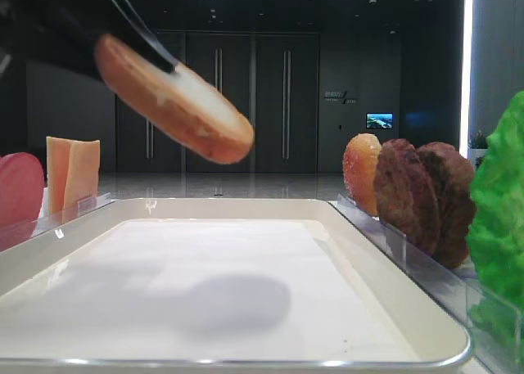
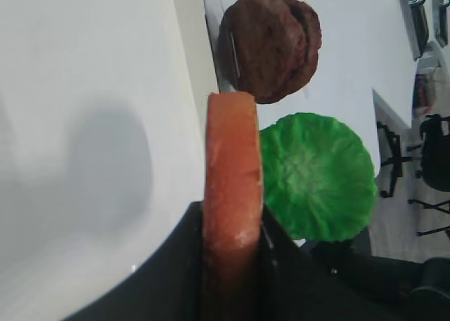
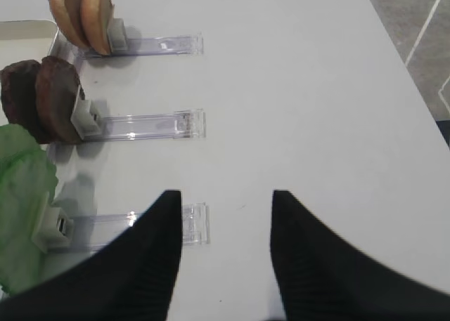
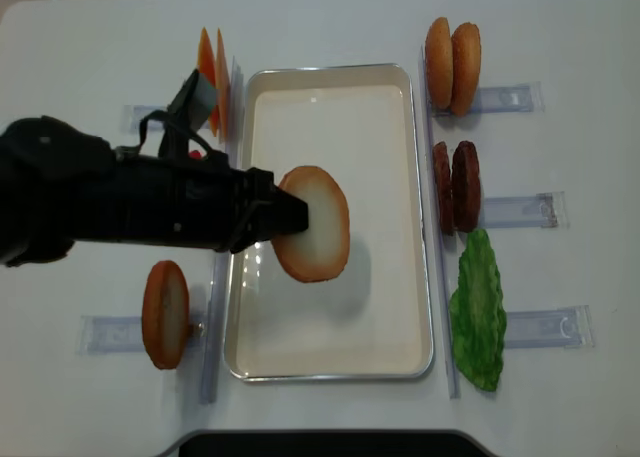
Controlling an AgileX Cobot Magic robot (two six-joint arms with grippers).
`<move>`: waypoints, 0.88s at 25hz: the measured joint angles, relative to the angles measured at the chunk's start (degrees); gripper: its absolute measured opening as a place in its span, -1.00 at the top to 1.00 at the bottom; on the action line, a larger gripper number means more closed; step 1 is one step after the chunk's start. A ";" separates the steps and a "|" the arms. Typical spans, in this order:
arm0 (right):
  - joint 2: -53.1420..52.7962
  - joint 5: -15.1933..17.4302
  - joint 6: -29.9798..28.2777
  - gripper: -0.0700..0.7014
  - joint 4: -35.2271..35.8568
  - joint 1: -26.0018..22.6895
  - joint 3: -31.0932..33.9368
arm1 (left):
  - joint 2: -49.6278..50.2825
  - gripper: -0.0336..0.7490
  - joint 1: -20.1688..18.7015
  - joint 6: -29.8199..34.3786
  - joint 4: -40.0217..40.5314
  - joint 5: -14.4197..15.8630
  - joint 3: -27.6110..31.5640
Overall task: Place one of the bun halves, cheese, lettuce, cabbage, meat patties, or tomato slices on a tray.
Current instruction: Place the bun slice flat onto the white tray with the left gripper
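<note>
Gripping a bun half point(image 4: 313, 224) above the tray point(image 4: 400, 192), left pincer point(image 4: 290, 217) is clamped; right pincer point(image 3: 225, 215) w/ jaws apart.

Seen from overhead, the tray point(image 4: 330, 362) sits central; meat patties point(image 4: 455, 185) at 3 o'clock, lettuce point(image 4: 478, 310) at 4, cheese point(image 4: 213, 80) at 10.

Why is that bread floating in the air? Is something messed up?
Nothing is messed up. The left gripper holds the bun half tilted above the tray. The other food stands neatly in its racks beside the tray.
</note>
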 joint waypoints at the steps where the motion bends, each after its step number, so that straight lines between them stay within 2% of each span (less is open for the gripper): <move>1: 0.00 0.00 0.00 0.07 0.00 0.00 0.00 | 1.38 0.61 0.00 2.03 -2.26 0.19 0.00; 9: 0.00 0.00 0.00 0.07 0.00 0.00 0.00 | 10.78 0.61 0.00 13.86 -11.99 0.84 0.00; 15: 0.00 0.00 0.00 0.07 0.00 0.00 0.00 | 13.27 0.61 0.00 19.37 -15.40 0.84 0.00; 22: 0.00 0.00 0.00 0.07 0.00 0.00 0.00 | 16.58 0.61 0.00 22.67 -17.70 0.90 0.00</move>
